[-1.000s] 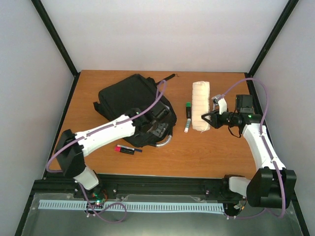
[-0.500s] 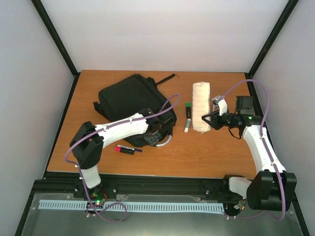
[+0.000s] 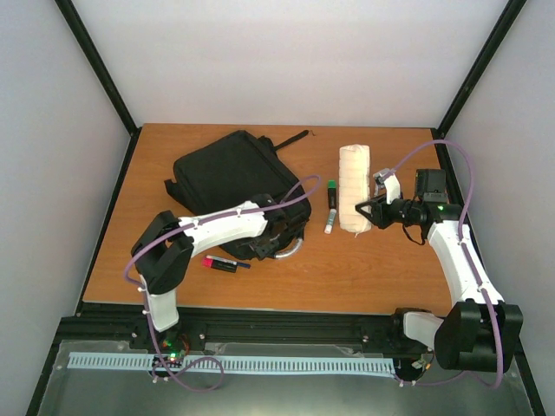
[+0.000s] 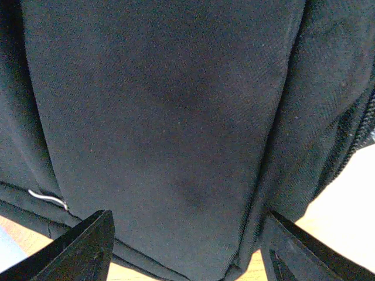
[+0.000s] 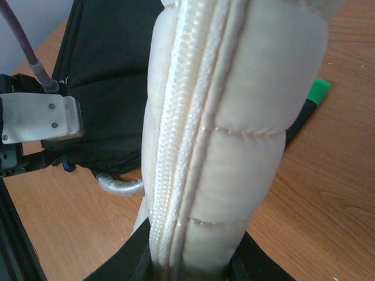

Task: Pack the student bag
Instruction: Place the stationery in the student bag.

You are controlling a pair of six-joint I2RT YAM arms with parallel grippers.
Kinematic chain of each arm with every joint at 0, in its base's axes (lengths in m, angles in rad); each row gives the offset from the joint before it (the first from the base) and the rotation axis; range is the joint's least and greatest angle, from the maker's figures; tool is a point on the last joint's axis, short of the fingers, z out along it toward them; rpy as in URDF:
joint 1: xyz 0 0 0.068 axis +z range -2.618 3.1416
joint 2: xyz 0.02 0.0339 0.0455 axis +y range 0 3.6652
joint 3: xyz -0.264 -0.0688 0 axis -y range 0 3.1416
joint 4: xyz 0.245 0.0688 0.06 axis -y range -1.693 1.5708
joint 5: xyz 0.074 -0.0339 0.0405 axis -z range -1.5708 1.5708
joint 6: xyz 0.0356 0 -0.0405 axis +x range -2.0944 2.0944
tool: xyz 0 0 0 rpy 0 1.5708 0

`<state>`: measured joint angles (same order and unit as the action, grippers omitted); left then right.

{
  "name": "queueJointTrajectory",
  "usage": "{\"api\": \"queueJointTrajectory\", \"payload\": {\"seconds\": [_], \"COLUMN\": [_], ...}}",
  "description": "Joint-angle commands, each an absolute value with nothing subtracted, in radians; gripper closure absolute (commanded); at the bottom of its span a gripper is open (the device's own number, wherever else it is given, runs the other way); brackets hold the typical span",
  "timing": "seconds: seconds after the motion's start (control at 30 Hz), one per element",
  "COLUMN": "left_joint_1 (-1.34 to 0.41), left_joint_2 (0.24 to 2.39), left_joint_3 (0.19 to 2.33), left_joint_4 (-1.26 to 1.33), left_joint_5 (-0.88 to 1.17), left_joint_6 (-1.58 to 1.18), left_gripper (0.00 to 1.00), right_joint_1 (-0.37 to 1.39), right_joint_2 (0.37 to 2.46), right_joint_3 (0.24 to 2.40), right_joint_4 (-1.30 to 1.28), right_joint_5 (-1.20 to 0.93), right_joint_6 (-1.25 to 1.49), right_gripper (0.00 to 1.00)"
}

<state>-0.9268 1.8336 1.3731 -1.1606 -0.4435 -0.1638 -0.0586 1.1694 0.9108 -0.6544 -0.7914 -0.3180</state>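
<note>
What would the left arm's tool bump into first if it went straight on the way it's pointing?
The student bag. Its black fabric fills the wrist view straight ahead of the open left tool, seemingly very close, though depth is hard to judge.

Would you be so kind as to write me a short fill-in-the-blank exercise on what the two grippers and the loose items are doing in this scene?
1. The right gripper is ____ on the cream pouch.
2. The left gripper faces the student bag with its jaws ____.
3. The marker lying between the pouch and the bag has a ____ cap.

Missing words: shut; open; green.
</note>
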Motion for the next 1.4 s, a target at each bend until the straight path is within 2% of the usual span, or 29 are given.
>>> {"api": "queueJointTrajectory", "payload": {"seconds": [0.0,0.13,0.23,0.37,0.5,0.67,0.97,1.17,1.37], "left_joint_1": [-0.927,-0.928,-0.927,-0.927,-0.926,-0.928,-0.923,-0.908,-0.879], "left_joint_2": [1.859,1.861,1.87,1.89,1.878,1.774,1.544,1.477,1.413], "left_joint_3": [1.37,1.348,1.339,1.335,1.342,1.351,1.342,1.327,1.297], "left_joint_4": [-1.117,-1.063,-1.032,-1.012,-1.021,-1.004,-0.887,-0.782,-0.712], "left_joint_5": [-0.502,-0.52,-0.511,-0.524,-0.576,-0.632,-0.764,-0.733,-0.626], "left_joint_6": [-0.15,-0.135,-0.129,-0.124,-0.124,-0.125,-0.105,-0.103,-0.142], "left_gripper": [0.33,0.41,0.52,0.8,0.99,0.99,0.99,0.99,0.99], "right_joint_1": [-0.063,-0.063,-0.063,-0.063,-0.063,-0.063,-0.027,0.063,0.188], "right_joint_2": [1.16,1.167,1.179,1.186,1.181,1.144,1.214,1.301,1.289], "right_joint_3": [0.902,0.9,0.9,0.901,0.894,0.879,1.013,1.083,0.955], "right_joint_4": [-0.641,-0.639,-0.642,-0.641,-0.636,-0.61,-0.806,-0.943,-0.859], "right_joint_5": [-0.787,-0.79,-0.792,-0.789,-0.797,-0.813,-0.965,-1.023,-1.017], "right_joint_6": [-0.333,-0.331,-0.333,-0.333,-0.325,-0.251,-0.178,-0.153,-0.089], "right_gripper": [0.8,0.8,0.79,0.8,0.8,0.85,0.92,0.94,0.97]}}
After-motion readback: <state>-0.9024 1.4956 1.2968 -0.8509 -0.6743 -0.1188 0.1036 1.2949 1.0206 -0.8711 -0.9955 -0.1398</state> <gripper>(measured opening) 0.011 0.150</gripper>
